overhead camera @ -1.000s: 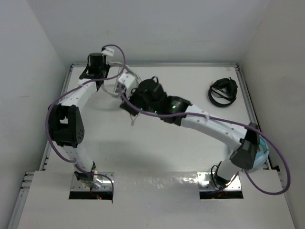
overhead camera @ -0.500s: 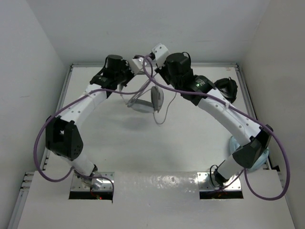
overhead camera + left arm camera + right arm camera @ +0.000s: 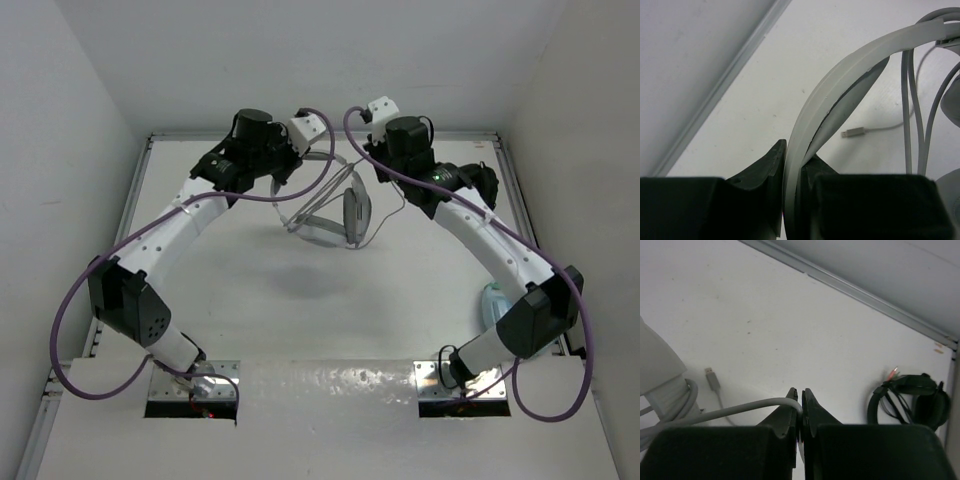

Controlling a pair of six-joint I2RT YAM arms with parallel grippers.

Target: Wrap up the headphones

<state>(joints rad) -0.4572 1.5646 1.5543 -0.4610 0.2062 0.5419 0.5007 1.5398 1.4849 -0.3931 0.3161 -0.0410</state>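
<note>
Both arms reach toward the far rail (image 3: pixel 320 134) of the table (image 3: pixel 250 300). The left arm (image 3: pixel 190 215) arches up with its elbow out. The left gripper (image 3: pixel 792 160) is clamped on the headband (image 3: pixel 840 85) of the headphones (image 3: pixel 335 215), held up just short of the rail's middle. The right arm (image 3: pixel 490 240) mirrors it, and the right gripper (image 3: pixel 801 405) is pinched on the thin cable (image 3: pixel 740 410). Half a second ago the wrists crowded together at the rail. Now they stand apart, and the headphones have shifted rightward along it. The plug (image 3: pixel 712 377) lies on the table.
</note>
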